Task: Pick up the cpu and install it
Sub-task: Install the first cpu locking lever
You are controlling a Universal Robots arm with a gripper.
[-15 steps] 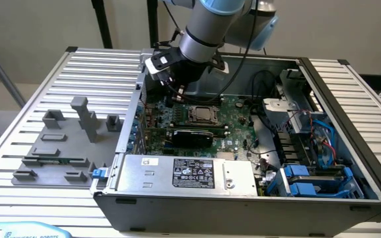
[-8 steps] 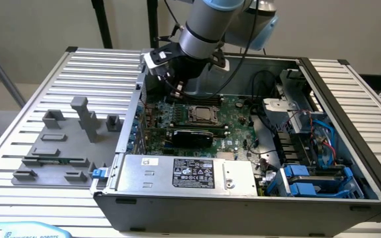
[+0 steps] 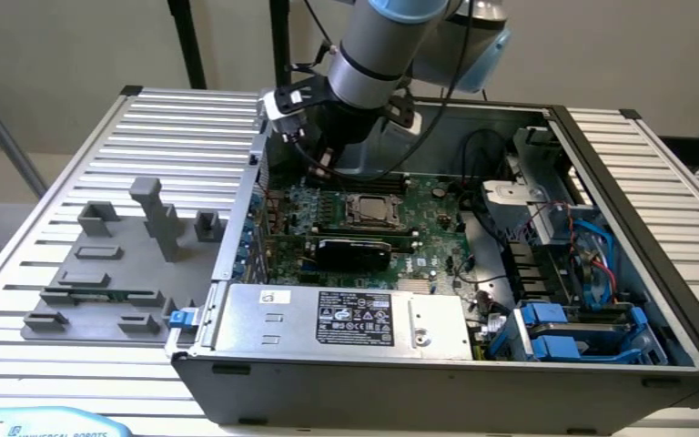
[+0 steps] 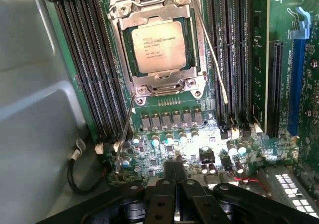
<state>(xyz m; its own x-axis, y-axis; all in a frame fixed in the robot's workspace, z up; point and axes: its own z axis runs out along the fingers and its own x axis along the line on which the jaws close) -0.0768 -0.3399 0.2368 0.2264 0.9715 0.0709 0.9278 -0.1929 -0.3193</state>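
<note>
Closest in the wrist view: gripper [image 4: 174, 170] with jaws pressed together, gripping nothing, hanging above a row of small capacitors [image 4: 169, 139] on the green motherboard [image 4: 259, 149]; beyond those, the cpu [image 4: 158, 47] seated flat in the metal-framed socket [image 4: 149, 87], silver face up toward the camera, apart from the gripper; near square, so no telling a long axis; printed lines running crosswise to the black memory slots [image 4: 94, 64] flanking the socket on both sides; thin wire lever [image 4: 212, 59] slanting along one side of the frame; blue slot [image 4: 297, 79] farther off, grey case wall [image 4: 35, 84] and a black cable loop [image 4: 79, 176] on the opposite side; from the exterior view, instead, the whole computer case [image 3: 447, 391] lying open on a slatted table [image 3: 192, 118]: power supply [image 3: 338, 319] nearest, then the cpu as a small silver square mid-board, then the arm [image 3: 368, 64] reaching down into the case just behind it; grey fixture blocks [image 3: 156, 214] on the table at the exterior view's left, right beside the case.
</note>
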